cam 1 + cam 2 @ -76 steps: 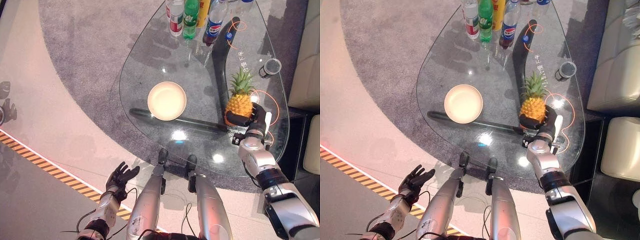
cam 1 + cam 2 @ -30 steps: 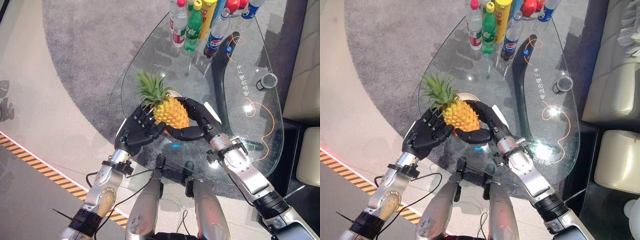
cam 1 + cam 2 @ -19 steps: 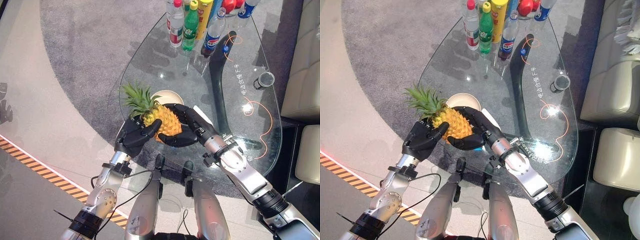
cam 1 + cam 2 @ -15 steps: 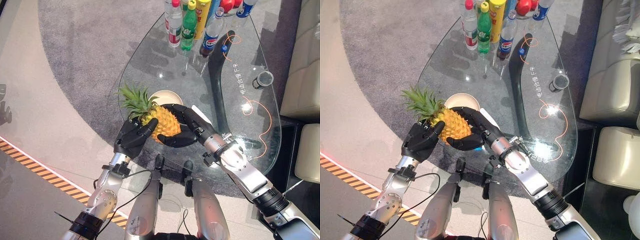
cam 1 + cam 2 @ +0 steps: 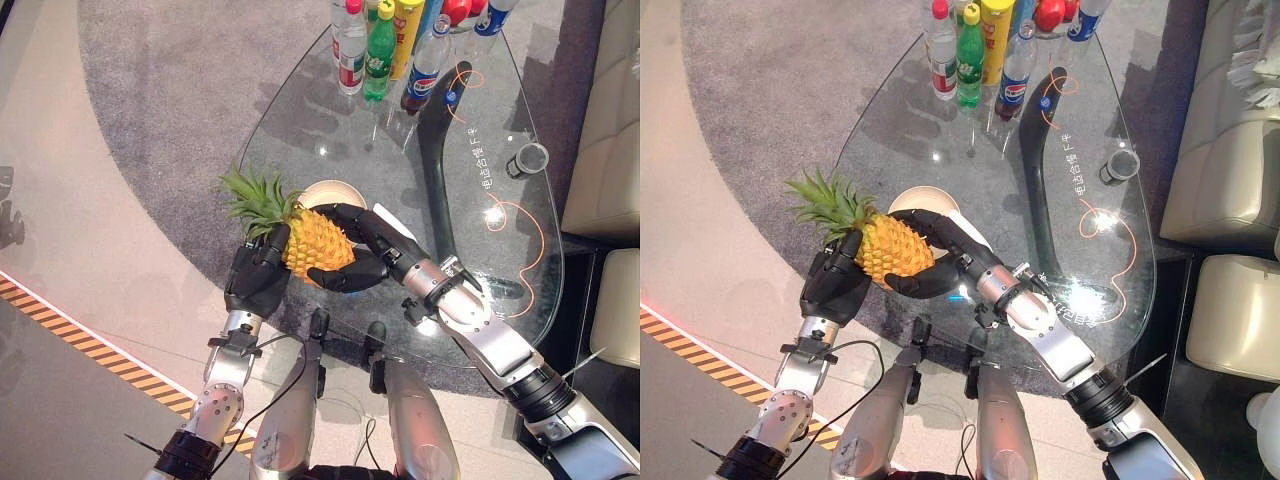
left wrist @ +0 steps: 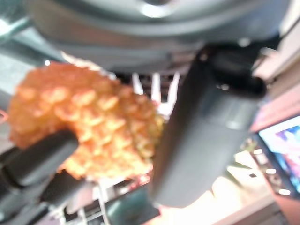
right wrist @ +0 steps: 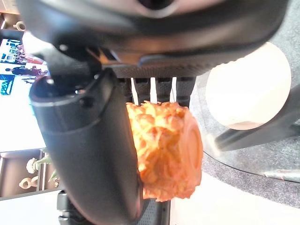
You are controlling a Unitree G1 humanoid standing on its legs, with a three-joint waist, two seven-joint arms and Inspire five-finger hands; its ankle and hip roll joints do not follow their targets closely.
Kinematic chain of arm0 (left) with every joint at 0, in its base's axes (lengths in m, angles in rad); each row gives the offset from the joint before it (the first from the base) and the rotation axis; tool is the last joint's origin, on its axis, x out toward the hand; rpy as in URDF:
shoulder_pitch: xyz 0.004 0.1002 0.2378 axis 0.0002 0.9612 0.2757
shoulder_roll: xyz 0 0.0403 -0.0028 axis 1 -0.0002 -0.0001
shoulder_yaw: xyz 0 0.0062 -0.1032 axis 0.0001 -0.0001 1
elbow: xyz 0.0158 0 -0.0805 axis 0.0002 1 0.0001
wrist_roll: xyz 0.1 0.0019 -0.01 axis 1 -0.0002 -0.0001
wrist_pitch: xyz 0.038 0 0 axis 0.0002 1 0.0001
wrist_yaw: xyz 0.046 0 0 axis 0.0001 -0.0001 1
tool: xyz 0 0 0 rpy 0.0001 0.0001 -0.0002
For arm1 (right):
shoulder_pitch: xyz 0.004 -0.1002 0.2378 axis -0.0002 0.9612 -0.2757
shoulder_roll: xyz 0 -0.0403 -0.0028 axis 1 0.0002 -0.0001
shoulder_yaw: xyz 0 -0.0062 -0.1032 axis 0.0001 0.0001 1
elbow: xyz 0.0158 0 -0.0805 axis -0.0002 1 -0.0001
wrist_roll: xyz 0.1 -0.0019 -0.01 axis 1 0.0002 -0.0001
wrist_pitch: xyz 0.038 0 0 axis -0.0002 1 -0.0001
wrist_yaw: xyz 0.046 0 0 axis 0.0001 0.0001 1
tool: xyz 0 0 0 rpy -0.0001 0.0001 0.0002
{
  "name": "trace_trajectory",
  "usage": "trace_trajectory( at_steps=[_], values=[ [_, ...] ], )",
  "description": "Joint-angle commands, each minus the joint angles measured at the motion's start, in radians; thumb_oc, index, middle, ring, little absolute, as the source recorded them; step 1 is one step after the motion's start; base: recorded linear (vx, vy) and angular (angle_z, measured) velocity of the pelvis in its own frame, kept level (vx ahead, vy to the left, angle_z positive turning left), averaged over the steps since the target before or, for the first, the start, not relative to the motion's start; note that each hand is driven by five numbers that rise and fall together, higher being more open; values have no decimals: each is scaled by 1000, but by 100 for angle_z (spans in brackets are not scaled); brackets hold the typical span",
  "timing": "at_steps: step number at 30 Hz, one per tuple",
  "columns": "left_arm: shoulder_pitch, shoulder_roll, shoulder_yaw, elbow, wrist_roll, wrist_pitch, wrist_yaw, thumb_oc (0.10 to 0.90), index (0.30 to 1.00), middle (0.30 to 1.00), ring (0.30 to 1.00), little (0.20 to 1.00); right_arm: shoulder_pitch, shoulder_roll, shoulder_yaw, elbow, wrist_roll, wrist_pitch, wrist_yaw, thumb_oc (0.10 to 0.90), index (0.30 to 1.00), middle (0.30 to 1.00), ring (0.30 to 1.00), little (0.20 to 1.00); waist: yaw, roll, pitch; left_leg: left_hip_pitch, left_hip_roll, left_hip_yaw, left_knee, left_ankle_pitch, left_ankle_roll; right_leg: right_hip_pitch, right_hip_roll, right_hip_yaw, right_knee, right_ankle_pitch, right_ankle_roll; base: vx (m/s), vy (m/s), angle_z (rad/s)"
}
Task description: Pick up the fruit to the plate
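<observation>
Two silver-grey metal arms, ribbed black cuff rings near elbows. Left dark jointed Inspire hand [image 5: 256, 280], right dark jointed Inspire hand [image 5: 362, 258], matte black plastic. Silver wrist housings, small dark screws.

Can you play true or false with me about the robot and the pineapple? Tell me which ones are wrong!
1. Both hands hold the pineapple. False: only the right hand grips it; the left hand is still open beside it.
2. The pineapple lies flat on the plate. False: it is held up at the plate's near edge.
3. Bottles stand at the table's far end. True.
4. The pineapple's leaves point to the robot's right. False: they point left.
</observation>
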State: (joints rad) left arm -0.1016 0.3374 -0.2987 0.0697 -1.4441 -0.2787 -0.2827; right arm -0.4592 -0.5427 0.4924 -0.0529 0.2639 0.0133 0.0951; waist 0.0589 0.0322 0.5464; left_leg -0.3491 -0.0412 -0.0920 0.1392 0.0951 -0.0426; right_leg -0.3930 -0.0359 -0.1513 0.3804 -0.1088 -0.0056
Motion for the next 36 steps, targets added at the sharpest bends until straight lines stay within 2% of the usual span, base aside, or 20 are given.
trace_trajectory(
  at_steps=[1,7,9,12,18,28,30,31,32,33,36],
  values=[
    [-69,-29,50,-236,5,-70,-116,800,900,900,900,900,-38,50,112,-214,-18,-69,136,100,300,300,300,200,7,-49,-26,1,-54,13,128,-103,23,84,28,62,-126,66,30,0,0,0],
    [-70,-29,62,-232,81,-119,-52,800,900,900,900,900,-45,47,120,-206,-39,-53,166,100,300,300,300,200,11,-51,-26,5,-58,7,125,-105,23,87,27,62,-129,66,29,0,0,0],
    [-74,-16,67,-231,184,-166,38,800,900,900,900,900,-50,38,125,-207,-52,-44,185,100,300,300,300,200,15,-52,-26,1,-61,1,128,-104,23,85,26,61,-127,66,29,0,0,0],
    [-79,18,70,-220,431,-210,185,800,900,900,900,900,-60,20,131,-209,-64,-31,207,100,300,300,300,200,19,-51,-26,2,-63,-4,126,-101,23,88,26,59,-130,66,29,0,0,0],
    [-69,61,81,-216,511,-219,263,800,900,900,900,900,-60,-20,138,-212,-66,-35,221,100,300,300,300,200,26,-50,-26,-1,-64,-12,122,-98,24,84,24,56,-129,67,32,1,0,1],
    [-68,75,74,-235,522,-234,265,800,900,900,900,900,-65,-18,141,-198,-61,-40,177,100,300,300,300,200,32,-55,-26,2,-63,-17,115,-99,25,86,23,56,-134,69,36,0,0,0],
    [-68,73,72,-240,523,-234,260,432,585,585,585,532,-65,-15,140,-197,-58,-39,170,100,300,300,300,200,33,-56,-26,3,-63,-16,114,-99,25,87,24,56,-135,70,35,0,0,0],
    [-71,72,68,-242,521,-234,256,410,566,566,566,510,-66,-9,140,-195,-58,-39,163,100,300,300,300,200,33,-55,-26,2,-64,-17,115,-100,26,86,23,56,-134,70,36,0,0,0],
    [-71,72,68,-242,521,-234,256,347,512,512,512,447,-66,-9,140,-195,-58,-39,163,100,300,300,300,200,33,-55,-26,2,-64,-17,115,-100,26,86,23,56,-134,70,36,0,0,0],
    [-73,66,63,-245,514,-233,237,100,300,300,300,200,-68,1,138,-194,-60,-36,153,100,300,300,300,200,32,-55,-26,-1,-64,-16,117,-99,27,82,23,57,-132,72,37,0,0,0],
    [-73,63,62,-250,488,-232,205,100,300,300,300,200,-64,6,134,-194,-57,-36,151,100,300,300,300,200,32,-54,-26,0,-66,-16,116,-100,28,81,23,60,-131,72,38,0,0,0]
  ],
)
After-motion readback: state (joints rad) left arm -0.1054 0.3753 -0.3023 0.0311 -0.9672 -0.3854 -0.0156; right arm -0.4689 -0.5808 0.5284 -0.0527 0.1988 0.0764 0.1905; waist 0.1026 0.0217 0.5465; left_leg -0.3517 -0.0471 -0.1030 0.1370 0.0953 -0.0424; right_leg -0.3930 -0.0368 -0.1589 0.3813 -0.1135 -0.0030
